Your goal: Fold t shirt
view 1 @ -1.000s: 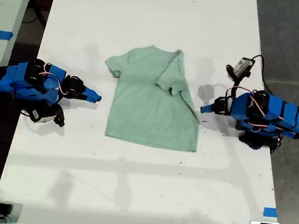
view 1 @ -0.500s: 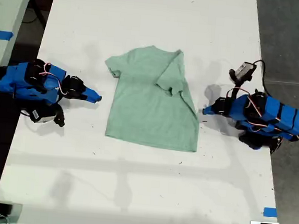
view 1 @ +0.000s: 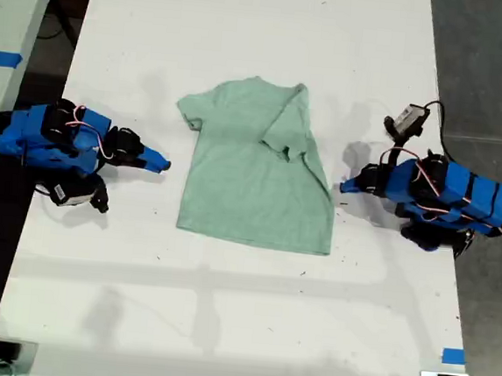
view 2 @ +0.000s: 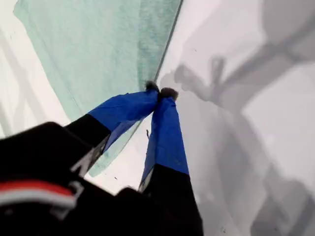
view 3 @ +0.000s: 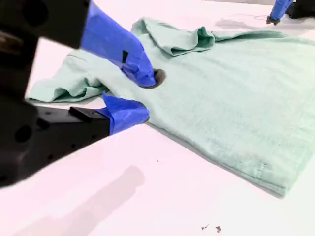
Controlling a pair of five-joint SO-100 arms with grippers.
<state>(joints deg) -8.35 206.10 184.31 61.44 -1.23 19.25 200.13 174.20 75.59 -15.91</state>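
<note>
Worktop [view 1: 247, 29] scanned across the exterior view. At its left: my second gripper [view 1: 158, 161], fingers spread and empty, parked just beside the t shirt [view 1: 243, 183], not touching, same spot as a second ago. Middle: t shirt flat, neck away from the camera, left sleeve [view 1: 189, 110] still sticking out, right sleeve [view 1: 287, 130] already laid over the chest. At the right: my first gripper [view 1: 346, 186], fingers pressed together on nothing, backed slightly off the shirt edge versus a second ago, wrist lowered a little. Reads as a release and retreat after the sleeve fold. Probably one fold in, the outstretched sleeve and the hem-to-neck fold still to do, likely my second gripper's turn.
</note>
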